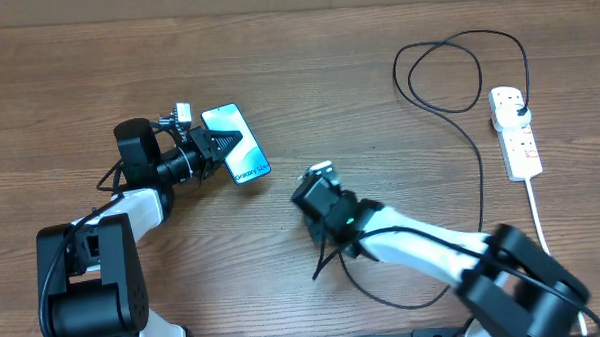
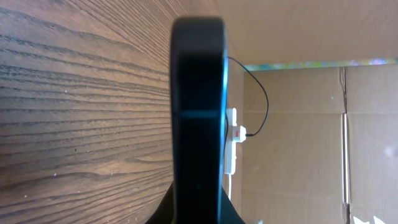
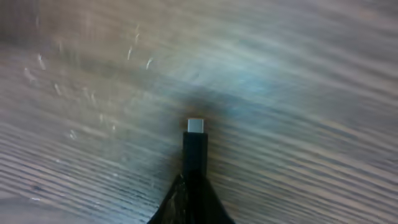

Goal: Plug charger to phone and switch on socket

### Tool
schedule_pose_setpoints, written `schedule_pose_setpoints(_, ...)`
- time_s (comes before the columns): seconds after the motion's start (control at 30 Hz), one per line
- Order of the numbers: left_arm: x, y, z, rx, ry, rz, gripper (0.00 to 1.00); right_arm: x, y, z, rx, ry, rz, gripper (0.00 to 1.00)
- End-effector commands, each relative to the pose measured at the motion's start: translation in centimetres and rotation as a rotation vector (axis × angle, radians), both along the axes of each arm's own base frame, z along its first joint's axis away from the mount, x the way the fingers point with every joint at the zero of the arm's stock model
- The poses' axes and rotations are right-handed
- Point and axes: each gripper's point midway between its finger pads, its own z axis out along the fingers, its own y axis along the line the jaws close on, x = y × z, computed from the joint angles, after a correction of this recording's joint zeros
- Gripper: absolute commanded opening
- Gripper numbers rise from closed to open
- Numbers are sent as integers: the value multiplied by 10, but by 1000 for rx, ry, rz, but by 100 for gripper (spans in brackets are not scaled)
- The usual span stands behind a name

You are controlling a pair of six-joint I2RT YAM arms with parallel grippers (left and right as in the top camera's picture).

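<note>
The phone (image 1: pixel 237 143), black-framed with a lit blue-white screen, is held up above the table, left of its middle. My left gripper (image 1: pixel 223 145) is shut on it; in the left wrist view its black edge (image 2: pixel 198 112) runs up from the fingers. My right gripper (image 1: pixel 317 184) is shut on the charger's connector end. The right wrist view shows the metal tip (image 3: pixel 195 126) sticking out just above the wood. The black charger cable (image 1: pixel 478 172) loops to its plug in the white socket (image 1: pixel 516 133) at the right. The socket also shows in the left wrist view (image 2: pixel 231 142).
The socket's thick white cord (image 1: pixel 542 220) runs toward the front right edge. Cardboard walls (image 2: pixel 311 137) stand beyond the table. The charger cable curls on the wood by my right arm (image 1: pixel 384 286).
</note>
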Motion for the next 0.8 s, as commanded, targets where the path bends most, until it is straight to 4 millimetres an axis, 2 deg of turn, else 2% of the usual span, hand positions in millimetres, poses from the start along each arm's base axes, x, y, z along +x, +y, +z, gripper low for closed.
schedule_pose_setpoints(0.0, 6, -5, 16, -11, -32, -12, 4, 6, 10, 43, 223, 23, -54, 4)
schedule_pose_setpoints(0.2, 1, -25, 17, -18, -23, -54, 4, -9, 24, 81, 350, 38, 140, 4)
schedule_pose_setpoints(0.33, 3, -32, 19, -13, -40, -54, 5, -11, 0, 75, 244, 33, 78, 4)
schedule_pose_setpoints(0.37, 4, -31, 19, -11, -37, -48, 4, -10, -5, 71, 217, 31, 64, 12)
schedule_pose_setpoints(0.4, 5, -31, 19, -11, -36, -43, 4, -8, -10, 70, 194, 24, 51, 32)
schedule_pose_setpoints(0.5, 6, -30, 19, -5, -38, -33, 4, -5, -11, 66, 176, 12, 54, 60)
schedule_pose_setpoints(0.6, 8, -28, 18, 1, -36, -20, 4, -1, -7, 58, 148, 3, 102, 71)
schedule_pose_setpoints(0.77, 11, -22, 17, 5, -36, -1, 4, 2, -5, 25, 77, 39, 162, 86)
